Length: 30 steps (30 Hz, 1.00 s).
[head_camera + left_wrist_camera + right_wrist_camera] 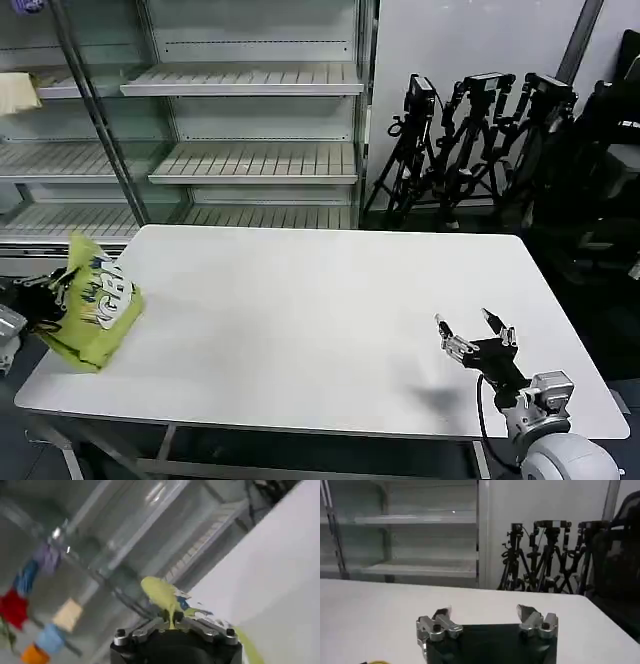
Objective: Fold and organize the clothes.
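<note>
T-shirt [100, 310]: soft thin cloth, matt, creased and bunched, lime yellow-green with white print.
Table [300, 320]: smooth white top, matt with a faint sheen.
Left gripper [171, 625]: black matt body, bare metal finger mounts with bolts, clamped on a fold of the cloth.
Right gripper [476, 331]: black matt body, dull silver metal fingers [438, 626], spread apart.
Shelves [250, 80]: pale painted metal, slatted, smooth.
Tripods [470, 150]: black, matt, metal or plastic not clear.

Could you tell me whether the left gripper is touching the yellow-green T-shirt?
Touching: the left wrist view shows the left gripper pinching a fold of the T-shirt.
</note>
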Tool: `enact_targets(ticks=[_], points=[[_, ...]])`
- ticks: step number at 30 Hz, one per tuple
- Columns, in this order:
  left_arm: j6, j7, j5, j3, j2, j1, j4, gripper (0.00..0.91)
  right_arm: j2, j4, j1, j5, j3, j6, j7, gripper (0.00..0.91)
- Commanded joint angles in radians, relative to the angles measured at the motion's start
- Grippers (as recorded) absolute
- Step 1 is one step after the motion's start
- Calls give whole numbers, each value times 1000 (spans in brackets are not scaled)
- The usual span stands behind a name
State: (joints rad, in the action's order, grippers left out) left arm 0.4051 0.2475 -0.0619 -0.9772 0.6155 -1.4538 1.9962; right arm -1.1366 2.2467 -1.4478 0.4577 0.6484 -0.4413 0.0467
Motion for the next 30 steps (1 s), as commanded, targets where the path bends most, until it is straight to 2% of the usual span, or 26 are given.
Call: enact_targets(ticks=[1, 2, 3, 4, 6, 7, 10, 14, 17, 20, 22, 25, 30], points=[[-99, -111, 824, 369, 246, -127, 361, 20, 0, 2, -28, -1, 17, 0, 0, 907], [-98, -161, 831, 492, 266, -123, 374, 20, 2, 5, -34, -1, 21, -2, 1, 907], [-72, -229, 752, 634, 292, -109, 405, 20, 4, 7, -36, -1, 24, -3, 1, 907], [-67, -252, 664, 670, 298, -104, 418, 20, 4, 7, -36, -1, 27, -3, 1, 907], [37, -332, 403, 858, 347, -52, 417, 10, 2, 7, -40, -1, 35, -4, 1, 907], [67, -371, 377, 906, 368, -40, 396, 10, 2, 7, -42, -1, 37, -4, 1, 907], [29, -493, 425, 988, 431, -19, 308, 20, 4, 7, -48, -1, 48, -4, -1, 907], [15, -523, 459, 973, 519, 75, 210, 10, 5, 8, -47, 0, 57, -4, 0, 907], [50, -572, 355, 954, 568, 149, 171, 10, 7, 13, -46, 2, 62, -7, 0, 907], [174, -639, 35, 940, 575, 238, 194, 20, 16, 9, -35, 6, 66, -11, 1, 907], [175, -697, -173, 932, 559, 271, 205, 20, 23, 6, -22, 10, 66, -16, 2, 907], [176, -769, -372, 927, 552, 292, 199, 20, 31, -5, -5, 15, 63, -19, 1, 907], [175, -828, -476, 935, 586, 304, 155, 20, 34, -15, 14, 16, 49, -18, 1, 907]])
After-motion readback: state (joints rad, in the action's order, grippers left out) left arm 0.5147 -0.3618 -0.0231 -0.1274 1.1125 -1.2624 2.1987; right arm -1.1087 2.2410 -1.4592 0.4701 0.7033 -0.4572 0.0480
